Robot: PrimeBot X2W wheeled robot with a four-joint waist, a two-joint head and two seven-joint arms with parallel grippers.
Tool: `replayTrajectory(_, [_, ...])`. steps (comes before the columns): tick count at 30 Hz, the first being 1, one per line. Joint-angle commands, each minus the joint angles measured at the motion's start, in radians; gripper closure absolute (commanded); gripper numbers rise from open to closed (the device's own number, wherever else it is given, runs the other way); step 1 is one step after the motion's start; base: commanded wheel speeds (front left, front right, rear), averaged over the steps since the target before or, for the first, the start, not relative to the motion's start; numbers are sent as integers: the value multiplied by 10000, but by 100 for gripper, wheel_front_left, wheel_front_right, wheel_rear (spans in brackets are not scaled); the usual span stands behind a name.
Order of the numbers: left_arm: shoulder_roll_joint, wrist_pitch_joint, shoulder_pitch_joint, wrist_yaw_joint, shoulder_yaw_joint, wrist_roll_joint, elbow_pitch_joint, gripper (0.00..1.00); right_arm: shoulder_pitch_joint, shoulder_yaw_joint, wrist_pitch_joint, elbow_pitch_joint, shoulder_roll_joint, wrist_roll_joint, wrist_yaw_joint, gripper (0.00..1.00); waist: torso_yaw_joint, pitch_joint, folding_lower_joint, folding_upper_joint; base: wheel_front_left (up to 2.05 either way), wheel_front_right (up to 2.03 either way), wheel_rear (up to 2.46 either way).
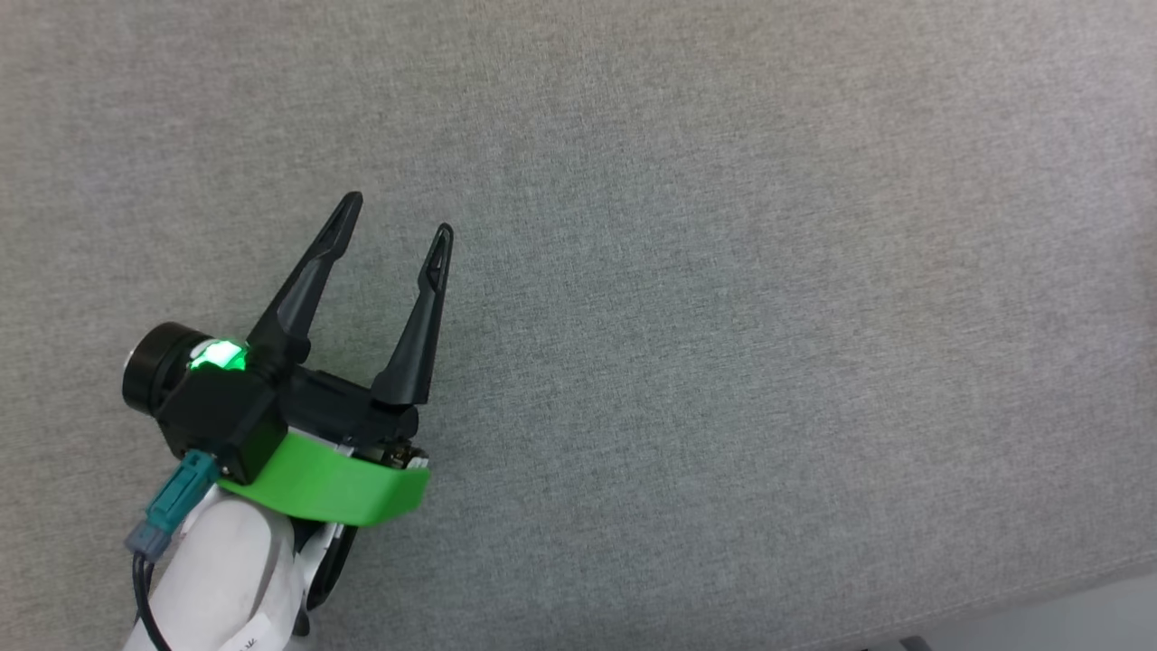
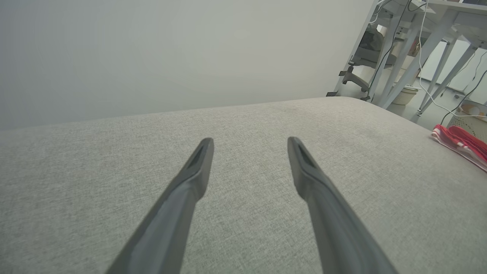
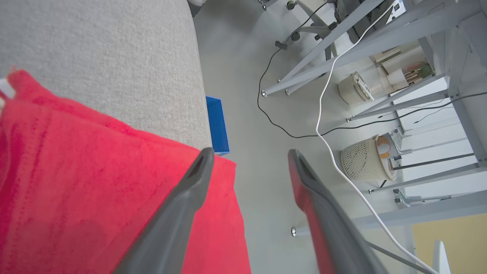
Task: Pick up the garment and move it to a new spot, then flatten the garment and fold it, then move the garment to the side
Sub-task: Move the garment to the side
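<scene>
Brightness: high and even in all views; light is diffuse.
Shadows: weak and soft-edged; a faint dark patch lies on the garment [image 3: 76, 171] beside the right gripper [image 3: 250, 152].
Glare: the green indicator light [image 1: 219, 355] behind the left gripper [image 1: 398, 214] blooms to white at its centre.
Focus: wrist-view fingers [image 2: 171, 228] blur toward the bottom edge; tips are sharper.
Distortion: wide-angle; table legs [image 3: 342, 34] splay toward the frame edges.
Colour cast: a red tint on one right-gripper finger.

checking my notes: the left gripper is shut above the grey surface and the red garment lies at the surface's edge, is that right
Not quite. The left gripper is open, not shut: the head view shows its fingers spread apart above the grey surface. The red garment does lie at the surface's edge.
</scene>
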Motion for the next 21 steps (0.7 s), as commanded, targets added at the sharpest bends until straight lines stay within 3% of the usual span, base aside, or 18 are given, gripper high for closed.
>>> replayTrajectory(1, [-100, -95, -53, 55, 15, -116, 109, 0, -266, 99, -179, -200, 103, 152, -15, 0, 147, -598, -1, 118, 0, 0, 0])
replayTrajectory(10, [-668, -258, 416, 81, 293, -329, 938, 0, -74, 1130, -437, -2674, 954, 1989, -15, 0, 654, -2411, -1, 118, 0, 0, 0])
replayTrajectory(15, [-1017, -264, 857, 164, 771, -345, 1156, 0, 1016, 1246, 78, -4914, 1731, 2880, -15, 0, 1061, -3248, -1, 118, 0, 0, 0])
replayTrajectory(21, [-1286, -266, 1325, 163, 1286, -228, 1383, 0, 2824, 1092, 791, -7603, 2923, 3102, -15, 0, 1496, -3803, -1, 118, 0, 0, 0])
